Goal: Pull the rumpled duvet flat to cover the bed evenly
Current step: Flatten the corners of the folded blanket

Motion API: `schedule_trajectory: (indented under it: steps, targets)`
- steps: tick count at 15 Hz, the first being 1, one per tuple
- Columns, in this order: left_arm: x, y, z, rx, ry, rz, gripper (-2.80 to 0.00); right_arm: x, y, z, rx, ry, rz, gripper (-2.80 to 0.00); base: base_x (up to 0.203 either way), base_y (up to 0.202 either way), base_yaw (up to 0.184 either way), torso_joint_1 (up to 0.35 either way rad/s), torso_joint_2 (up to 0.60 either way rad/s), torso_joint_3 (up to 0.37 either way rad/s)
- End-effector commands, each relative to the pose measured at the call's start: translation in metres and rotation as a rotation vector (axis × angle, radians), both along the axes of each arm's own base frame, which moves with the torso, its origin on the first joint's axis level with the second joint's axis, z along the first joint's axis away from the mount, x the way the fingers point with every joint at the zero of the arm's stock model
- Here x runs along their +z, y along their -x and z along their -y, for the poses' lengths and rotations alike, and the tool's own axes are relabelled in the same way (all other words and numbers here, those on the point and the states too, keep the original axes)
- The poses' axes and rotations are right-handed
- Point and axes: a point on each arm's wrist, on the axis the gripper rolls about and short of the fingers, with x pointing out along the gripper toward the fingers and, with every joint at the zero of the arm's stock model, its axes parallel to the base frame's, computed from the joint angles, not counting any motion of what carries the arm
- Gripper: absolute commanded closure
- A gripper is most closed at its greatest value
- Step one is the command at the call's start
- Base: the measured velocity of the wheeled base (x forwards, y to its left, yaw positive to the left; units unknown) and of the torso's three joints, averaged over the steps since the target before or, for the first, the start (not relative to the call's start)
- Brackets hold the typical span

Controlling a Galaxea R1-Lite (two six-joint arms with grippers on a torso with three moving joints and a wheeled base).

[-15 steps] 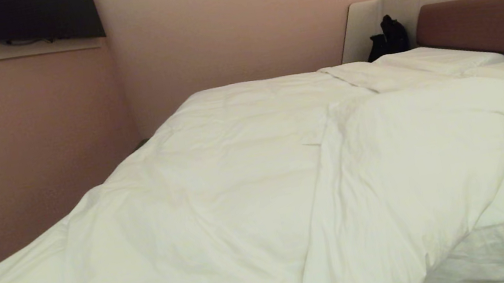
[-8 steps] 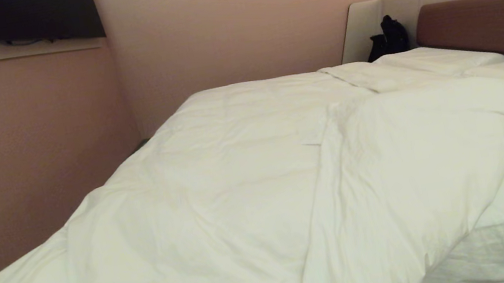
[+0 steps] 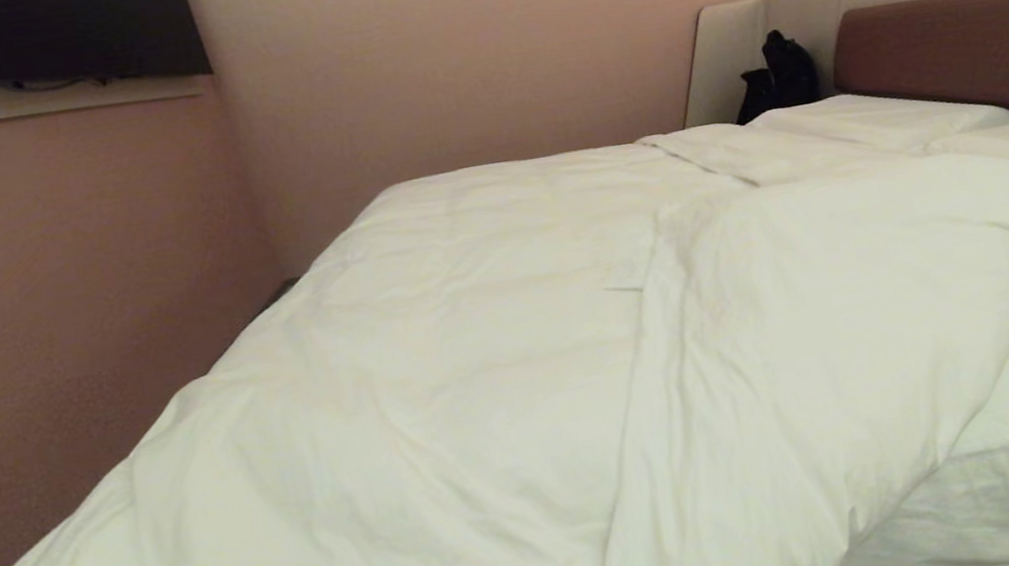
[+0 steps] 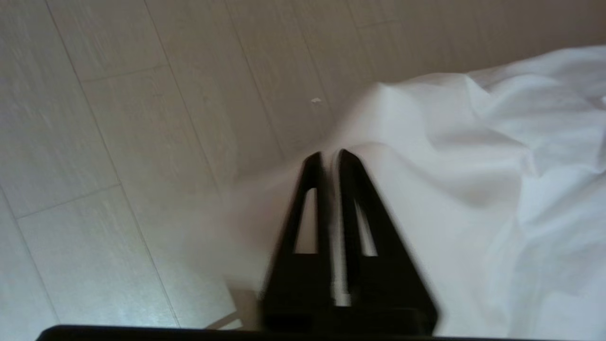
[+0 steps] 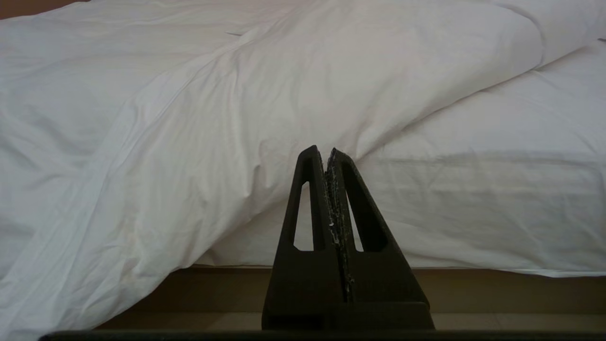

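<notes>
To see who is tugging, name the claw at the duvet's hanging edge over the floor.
The left claw, tips at the duvet edge above the pale floor; the right claw merely faces the bed side.

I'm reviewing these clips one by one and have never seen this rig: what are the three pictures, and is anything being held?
This is a two-armed wheeled robot making a bed. The wide picture is from its head camera: a white duvet lies rumpled, with pillows near the headboard. The other two come from wrist cameras. The left gripper is at the duvet's edge above the floor; whether it grips cloth is unclear. The right gripper, jaws shut, holds nothing.
</notes>
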Motion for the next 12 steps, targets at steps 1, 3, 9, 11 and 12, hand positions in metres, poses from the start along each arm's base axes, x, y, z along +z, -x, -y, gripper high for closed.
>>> schedule_trajectory:
  steps: [1,3,9,11,12]
  targets:
    - [-0.001,0.000,0.001,-0.007,0.001,-0.002,-2.80,0.000,0.000,0.000,0.000,-0.001,-0.001,0.00,0.000,0.000,0.000,0.000,0.00,0.000]
    - [-0.004,0.000,0.002,0.001,0.012,-0.017,-2.80,0.000,0.000,0.000,0.000,0.000,-0.001,0.00,0.000,0.000,0.000,0.000,0.00,0.000]
    - [-0.004,-0.023,0.005,-0.062,0.000,-0.058,-2.80,0.000,0.000,0.000,0.000,0.000,-0.001,0.00,0.000,0.000,0.000,0.000,0.00,0.000]
    - [0.000,-0.046,0.011,-0.156,-0.019,-0.054,-2.80,0.000,0.000,0.000,0.000,-0.001,-0.001,0.00,0.000,0.000,0.000,0.000,0.00,0.000]
    - [0.002,-0.061,0.015,-0.218,-0.026,-0.050,-2.80,0.000,0.000,0.000,0.000,0.001,-0.001,0.00,0.000,0.000,0.000,0.000,0.00,0.000]
